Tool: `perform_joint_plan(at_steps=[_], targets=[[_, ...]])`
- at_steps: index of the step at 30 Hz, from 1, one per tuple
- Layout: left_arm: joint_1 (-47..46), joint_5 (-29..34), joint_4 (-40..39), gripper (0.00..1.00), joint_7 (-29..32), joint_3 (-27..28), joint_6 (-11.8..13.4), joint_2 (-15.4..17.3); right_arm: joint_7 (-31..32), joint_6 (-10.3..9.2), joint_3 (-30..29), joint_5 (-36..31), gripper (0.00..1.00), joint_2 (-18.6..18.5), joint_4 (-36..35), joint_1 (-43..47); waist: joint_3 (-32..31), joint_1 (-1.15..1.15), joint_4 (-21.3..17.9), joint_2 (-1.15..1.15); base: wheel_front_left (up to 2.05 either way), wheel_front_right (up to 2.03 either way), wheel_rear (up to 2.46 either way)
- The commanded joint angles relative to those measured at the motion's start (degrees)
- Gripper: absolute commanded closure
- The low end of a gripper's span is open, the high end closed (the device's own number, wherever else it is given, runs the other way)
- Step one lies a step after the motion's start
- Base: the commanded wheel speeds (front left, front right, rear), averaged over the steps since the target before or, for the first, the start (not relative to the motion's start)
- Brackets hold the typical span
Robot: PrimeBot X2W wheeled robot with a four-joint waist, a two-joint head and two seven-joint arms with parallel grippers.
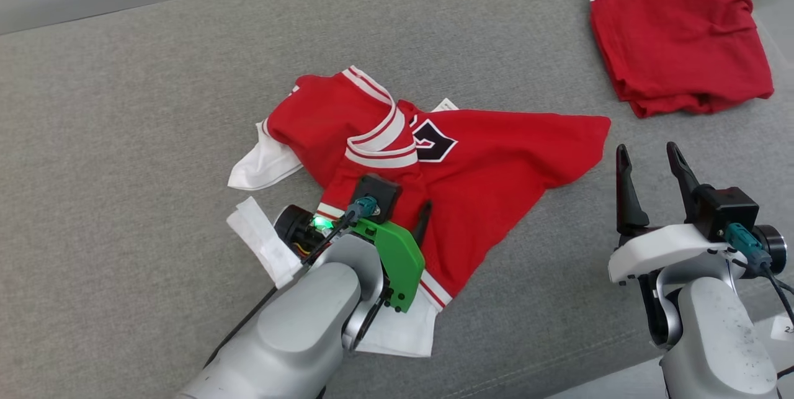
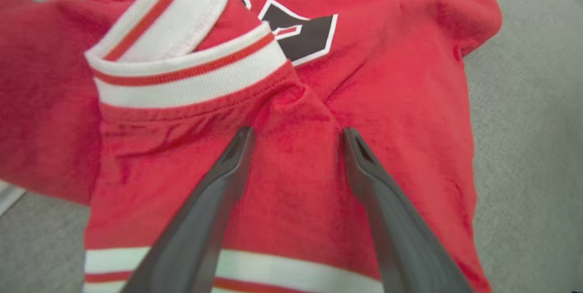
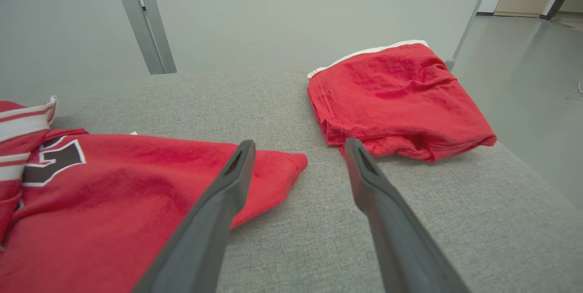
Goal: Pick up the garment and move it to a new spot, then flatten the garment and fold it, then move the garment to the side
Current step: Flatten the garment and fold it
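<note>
Our left claw (image 2: 297, 133) sits closest, fingers spread wide with the tips right down on the red jersey (image 1: 496, 157), a little hump of cloth bunched between them, nothing pinched yet. That jersey lies crumpled in the middle of the gray desk (image 1: 124, 107), striped collar band (image 1: 378, 138) folded over itself, black number patch (image 1: 434, 141) peeking out beside it, white bits (image 1: 260, 166) poking out on the left side and near the edge closest to us. We reckon it handles soft and light, floppy as anything, so it'll sag and drag wherever we lift it. Best bet looks like that hump just below the collar band, where the cloth looks doubled up and gives a claw something to bite. Right claw (image 1: 647, 151) hovers off the jersey's right corner, also spread and holding nothing. Farther out, a second red garment (image 1: 679, 45) sits folded at the far right of the desk, well apart, so that corner is taken when we choose a new spot.
</note>
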Motion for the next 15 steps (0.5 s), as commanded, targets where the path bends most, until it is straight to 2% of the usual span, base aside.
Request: perform_joint_plan(at_steps=[1, 2, 3, 4, 5, 11, 15], targets=[[-1.4, -1.1, 1.1, 0.00, 0.2, -0.5, 1.0, 0.3, -0.1, -0.11, 0.3, 0.2, 0.00, -0.1, -0.3, -0.1, 0.7, 0.00, -1.6, 0.00, 0.00, 0.00, 0.00], [-1.9, -1.5, 2.0, 0.02, 0.1, -1.1, 1.7, 0.4, -0.2, -0.11, 0.5, 0.3, 0.00, -0.1, -0.4, 0.0, 0.6, 0.00, -1.7, 0.00, 0.00, 0.00, 0.00], [-2.2, -1.7, 2.5, 0.22, -0.1, -1.5, 2.3, 0.4, -0.1, -0.11, 0.5, 0.4, 0.00, -0.1, -0.5, 0.0, 0.6, 0.00, -1.8, 0.00, 0.00, 0.00, 0.00], [-2.6, -2.0, 3.2, 0.85, -0.4, -2.0, 2.9, 0.3, -0.1, -0.11, 0.5, 0.4, 0.00, -0.1, -0.6, 0.1, 0.6, 0.00, -1.9, 0.00, 0.00, 0.00, 0.00], [-2.8, -2.3, 3.8, 1.00, -0.6, -2.4, 3.3, 0.3, -0.1, -0.11, 0.5, 0.5, 0.00, -0.1, -0.7, 0.2, 0.5, 0.00, -1.9, 0.00, 0.00, 0.00, 0.00], [-3.7, -4.6, 6.3, 1.00, -5.5, -3.2, 4.7, 0.4, -0.2, -0.11, -1.1, -0.5, 0.00, -0.1, -1.4, 1.3, -0.5, 0.00, 0.0, 0.00, 0.00, 0.00, 0.00], [-6.0, -6.1, 8.4, 1.00, -9.4, -1.4, 5.5, 0.4, -0.2, -0.11, -1.7, -1.0, 0.00, -0.1, -2.0, 1.6, -1.3, 0.00, 1.4, 0.00, 0.00, 0.00, 0.00]])
